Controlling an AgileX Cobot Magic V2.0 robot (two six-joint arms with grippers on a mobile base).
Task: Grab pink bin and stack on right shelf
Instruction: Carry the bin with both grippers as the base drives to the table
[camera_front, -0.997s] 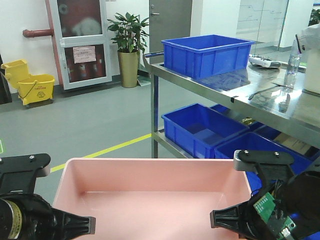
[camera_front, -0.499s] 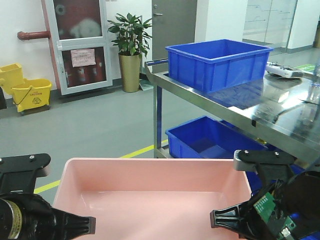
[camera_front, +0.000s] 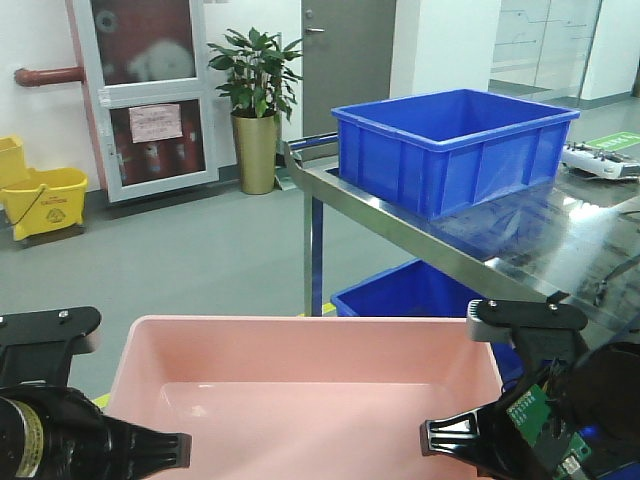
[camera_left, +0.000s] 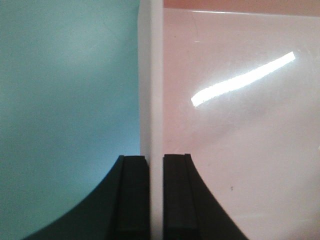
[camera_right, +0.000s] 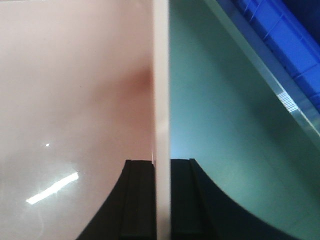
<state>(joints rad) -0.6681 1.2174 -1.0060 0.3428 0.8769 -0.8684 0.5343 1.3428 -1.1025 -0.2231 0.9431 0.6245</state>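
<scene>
The pink bin (camera_front: 310, 400) is held up low in the front view between my two arms. My left gripper (camera_left: 155, 165) is shut on the bin's left rim (camera_left: 151, 90), one jaw on each side of the wall. My right gripper (camera_right: 161, 167) is shut on the bin's right rim (camera_right: 160, 75) the same way. The right shelf (camera_front: 500, 250), shiny stainless steel, stands ahead on the right, its top deck above the bin's level. Its edge also shows in the right wrist view (camera_right: 270, 80).
A blue crate (camera_front: 455, 145) stands on the shelf's top deck, another blue crate (camera_front: 400, 295) on the lower deck. A potted plant (camera_front: 255, 95), a grey door (camera_front: 345, 50) and a yellow mop bucket (camera_front: 40, 195) stand at the back across grey floor.
The view has moved nearer the shelf: the blue crate and shelf have shifted right and grown. Both grippers hold the pink bin as before.
</scene>
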